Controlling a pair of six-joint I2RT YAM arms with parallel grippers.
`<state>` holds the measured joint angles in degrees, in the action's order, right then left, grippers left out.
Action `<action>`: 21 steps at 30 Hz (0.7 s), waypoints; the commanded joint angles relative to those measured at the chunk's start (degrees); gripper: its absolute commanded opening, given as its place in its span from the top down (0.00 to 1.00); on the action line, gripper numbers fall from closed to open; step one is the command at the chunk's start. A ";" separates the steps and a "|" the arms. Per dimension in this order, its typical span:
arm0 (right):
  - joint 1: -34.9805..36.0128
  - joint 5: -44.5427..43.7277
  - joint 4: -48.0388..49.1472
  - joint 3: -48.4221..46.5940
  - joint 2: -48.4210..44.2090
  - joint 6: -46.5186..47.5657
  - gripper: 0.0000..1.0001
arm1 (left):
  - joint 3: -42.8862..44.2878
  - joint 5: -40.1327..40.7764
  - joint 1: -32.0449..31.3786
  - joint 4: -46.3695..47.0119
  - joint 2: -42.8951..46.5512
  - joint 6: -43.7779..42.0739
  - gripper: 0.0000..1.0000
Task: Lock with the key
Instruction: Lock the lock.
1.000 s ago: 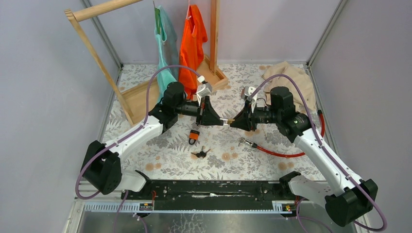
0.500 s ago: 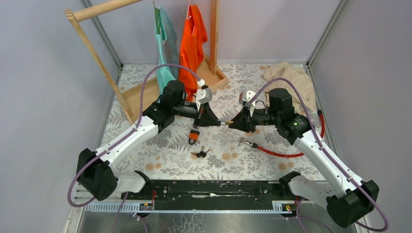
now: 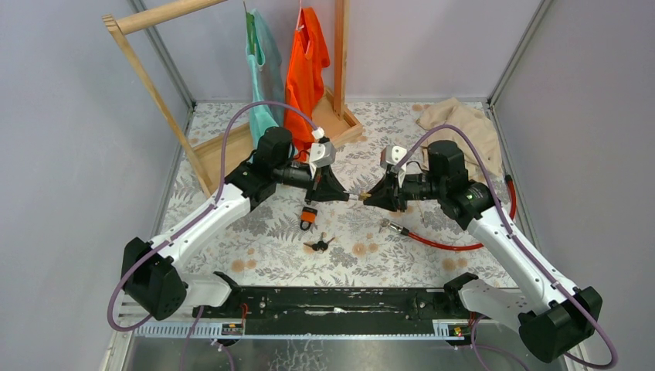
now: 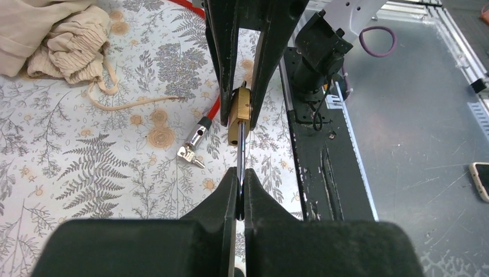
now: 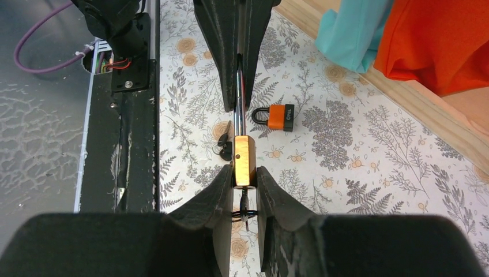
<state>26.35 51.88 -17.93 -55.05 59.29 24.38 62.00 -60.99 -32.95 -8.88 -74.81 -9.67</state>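
Note:
A brass padlock [image 3: 359,196] hangs in the air between my two grippers above the middle of the table. My right gripper [image 3: 371,198] is shut on its brass body [image 5: 243,160]. A small key on a black ring [image 5: 244,209] sticks out of the body's underside, between the right fingers. My left gripper [image 3: 344,195] is shut on the padlock's steel shackle [image 4: 240,151], which I see edge-on. In the left wrist view the left gripper [image 4: 240,175] faces the brass body [image 4: 239,115], and in the right wrist view the right gripper [image 5: 243,171] faces the left fingers [image 5: 222,63].
An orange padlock [image 3: 309,217] and a black-headed key bunch [image 3: 318,244] lie on the table below the grippers. A red cable [image 3: 440,243] with silver keys [image 3: 388,226] lies to the right. A beige cloth [image 3: 463,127] is at the back right, and a wooden rack [image 3: 232,151] with garments at the back left.
Both grippers, still joined at the brass padlock, have shifted slightly left. The left arm's elbow has swung outward. Both grips are unchanged.

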 commanded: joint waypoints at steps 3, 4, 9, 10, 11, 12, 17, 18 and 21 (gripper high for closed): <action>-1.84 0.57 -4.90 -2.86 0.57 3.27 1.00 | 2.31 0.04 1.11 -8.17 1.60 -7.04 1.00; -1.91 0.57 -5.10 -3.01 0.78 3.38 1.00 | 2.49 -0.17 1.13 -8.54 1.59 -7.17 1.00; -1.83 3.46 -2.07 -2.63 1.13 -0.89 1.00 | 1.95 -1.00 0.58 -4.97 1.53 -3.44 1.00; -1.85 4.29 -1.20 -2.56 1.28 -2.19 1.00 | 1.85 -1.06 0.32 -3.98 1.42 -2.38 1.00; -1.87 5.10 -0.27 -2.49 1.47 -3.28 1.00 | 1.77 -1.37 0.01 -2.89 1.25 -1.31 1.00; -1.83 5.58 0.61 -2.44 1.65 -4.40 1.00 | 1.80 -1.72 -0.24 -1.98 0.91 0.02 1.00; -1.85 7.16 2.87 -2.08 2.52 -6.86 1.00 | 1.74 -2.12 -1.64 -0.10 0.14 2.24 1.00; -1.87 7.30 3.11 -2.07 2.66 -7.20 1.00 | 1.53 -2.11 -1.85 0.36 0.06 2.59 1.00; -1.88 7.24 3.68 -1.87 2.76 -7.39 1.00 | 1.26 -2.32 -2.19 0.77 -0.24 3.14 1.00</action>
<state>25.08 58.08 -18.39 -55.55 61.80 19.07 62.94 -61.21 -34.00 -11.60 -74.87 -8.80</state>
